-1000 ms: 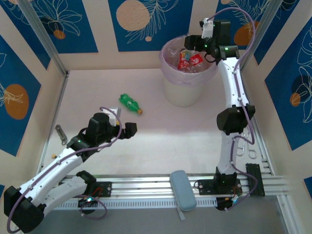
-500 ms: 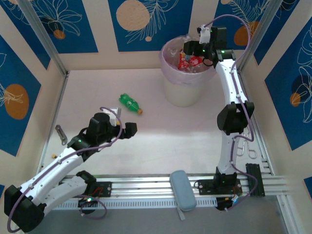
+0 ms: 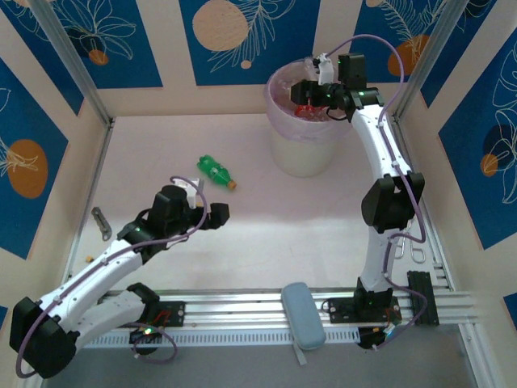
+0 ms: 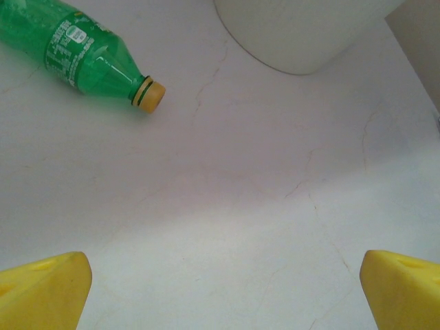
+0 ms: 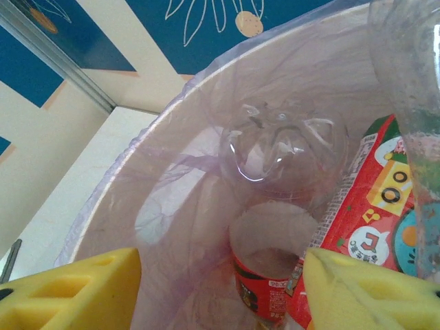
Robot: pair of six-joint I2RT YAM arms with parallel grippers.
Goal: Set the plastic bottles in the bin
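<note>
Grey pouch, metal tool (far left)

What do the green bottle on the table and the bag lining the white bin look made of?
Green bottle with yellow cap: likely thin glossy plastic, translucent, with bright highlights. Pale lilac bag lining the round white bin: likely thin plastic film, wrinkled, see-through, faintly shiny.

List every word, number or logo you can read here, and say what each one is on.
No text reads clearly.
Green bottle, label: white print, too small to read.
Big red label in the bin: black rings like "OO" and a boxed character, partly hidden, not legible as a word.
Small red bottle: white print, blurred.
</note>
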